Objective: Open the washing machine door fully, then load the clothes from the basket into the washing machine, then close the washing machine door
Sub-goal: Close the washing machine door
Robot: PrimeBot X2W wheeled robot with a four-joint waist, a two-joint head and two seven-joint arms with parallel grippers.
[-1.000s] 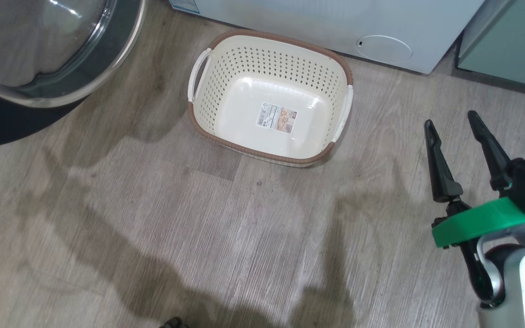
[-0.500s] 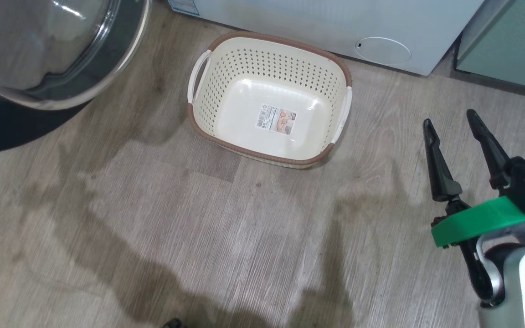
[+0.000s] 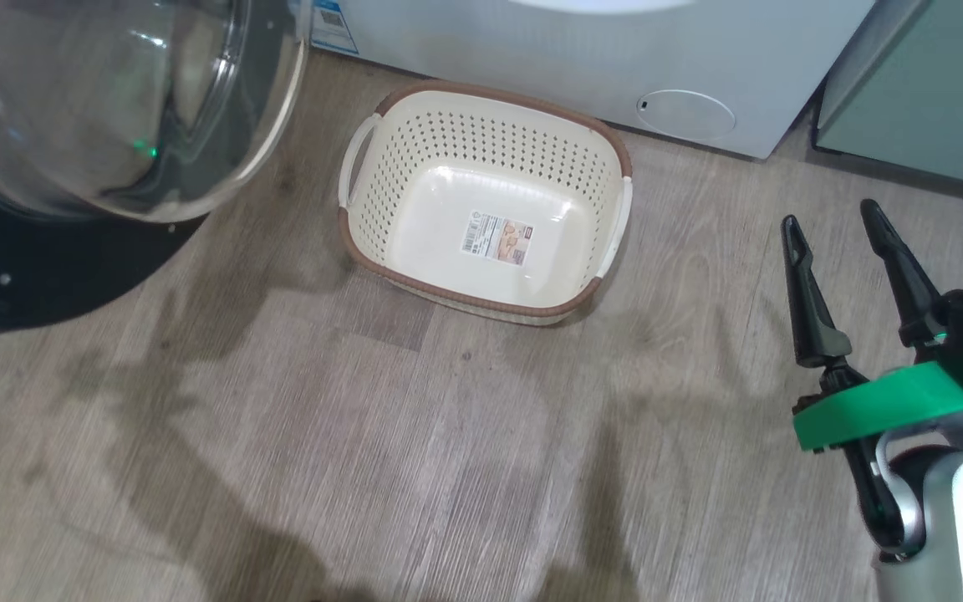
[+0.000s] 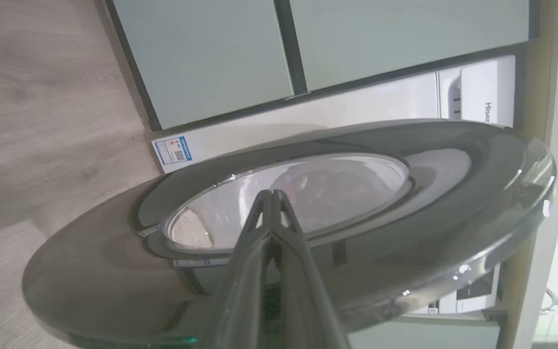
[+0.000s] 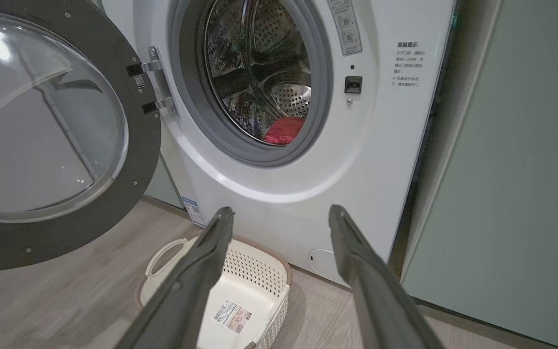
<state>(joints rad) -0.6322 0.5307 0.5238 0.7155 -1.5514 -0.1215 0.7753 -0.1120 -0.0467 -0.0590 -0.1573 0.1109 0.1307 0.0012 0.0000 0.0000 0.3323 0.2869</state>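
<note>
One shut, one wide: the left claw (image 4: 271, 194) is closed on nothing, its tips at the outer face of the washing machine door (image 4: 405, 252), perhaps touching it. The right claw (image 3: 828, 216) gapes empty over the floor (image 3: 448, 418). Its wrist view shows the clothes (image 5: 284, 131), red, inside the washing machine (image 5: 279, 194). The head view shows the basket (image 3: 481, 125) empty before the machine. The open door stands between left claw and drum.
</note>
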